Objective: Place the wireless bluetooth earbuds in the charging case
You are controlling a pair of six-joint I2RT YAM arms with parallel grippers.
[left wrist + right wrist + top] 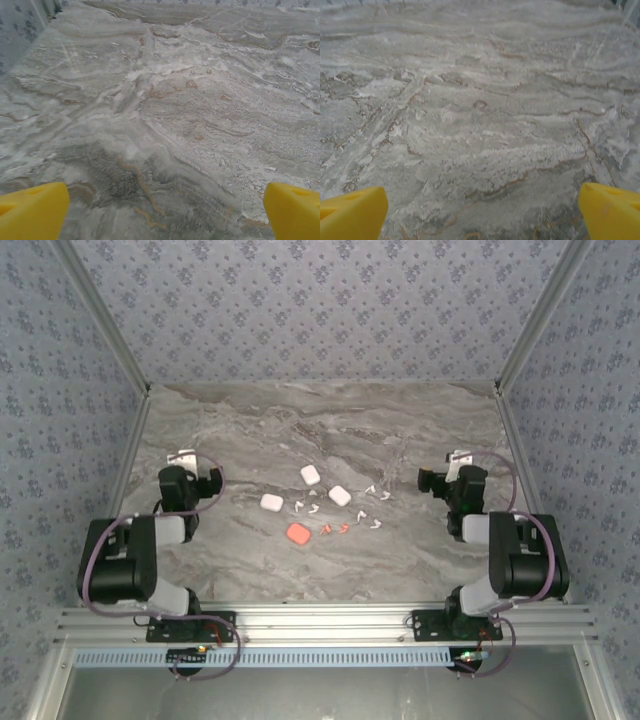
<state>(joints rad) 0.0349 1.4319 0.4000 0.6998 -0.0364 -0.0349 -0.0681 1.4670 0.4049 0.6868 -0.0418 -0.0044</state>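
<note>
Nearest in the top view, just beyond the arm bases (190,625): the red case (298,533), flat on the table (400,430); immediately to its right the two red earbuds (335,529), side by side, near the case but apart from it; lid up or down cannot be read at this size.

Slightly farther: the white earbuds (376,524), loose and scattered; one group right of centre, another just beyond the red case; then the three white cases (340,495), spread in a shallow arc across the middle; as far as can be told, no earbud is seated in any case, so the task is judged not yet begun.

Farthest: left gripper (185,457) and right gripper (458,458), each well out to its own side; both empty, jaws spread wide; in each wrist view the yellow fingers (30,210) sit at the lower corners with bare marble between them.

Governing relation: the whole cluster lies between the two grippers, inward of each and a little back toward the bases; rightward for the left arm, leftward for the right arm. The right gripper is judged nearer the right-hand white earbuds and marginally nearer the red pair; the left gripper nearer the leftmost white case. Stem direction is too small to read; grasp angle needs a closer look.
</note>
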